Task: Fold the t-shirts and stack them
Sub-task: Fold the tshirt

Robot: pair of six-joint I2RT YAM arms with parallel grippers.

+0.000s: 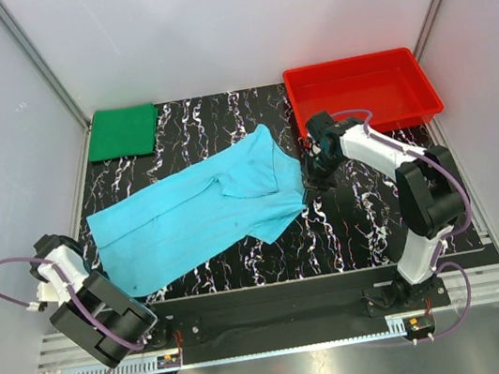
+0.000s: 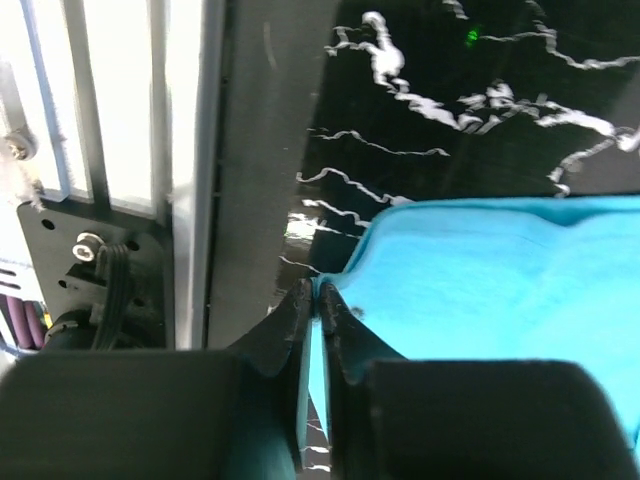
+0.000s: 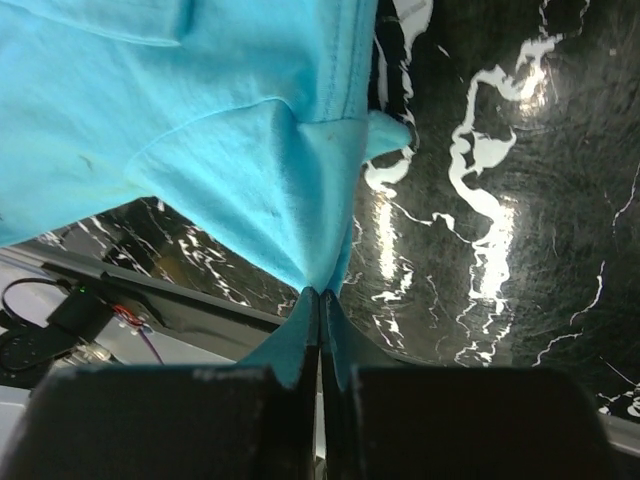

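The right gripper (image 3: 320,292) is pressing its jaws fully together on the light cyan-blue t-shirt (image 3: 200,150). The cloth is rising into a tight peak where the fingers are biting it, beside a stitched seam. The left gripper (image 2: 314,300) is holding its jaws almost shut, with only a thin slit between them. A sliver of cyan cloth is sitting in that slit, right at a corner of the same shirt, so it is looking like a pinch on the edge. Seen from above, the right gripper is sitting at about 3 o'clock from the table's middle and the left one at about 8 o'clock, one at each end of the garment. The shirt is lying spread on the black, white-veined table (image 1: 351,228), with its long axis running from 8 o'clock to 2 o'clock. Its narrower end is pointing toward 8 o'clock, and its wider end, with the sleeves fanning out, toward 2 o'clock. The dark green t-shirt (image 1: 122,131) is lying folded into a flat rectangle at the 11 o'clock corner, apart from the cyan one. The red tray (image 1: 363,93) is standing at the 1 o'clock corner, just beyond the right gripper.
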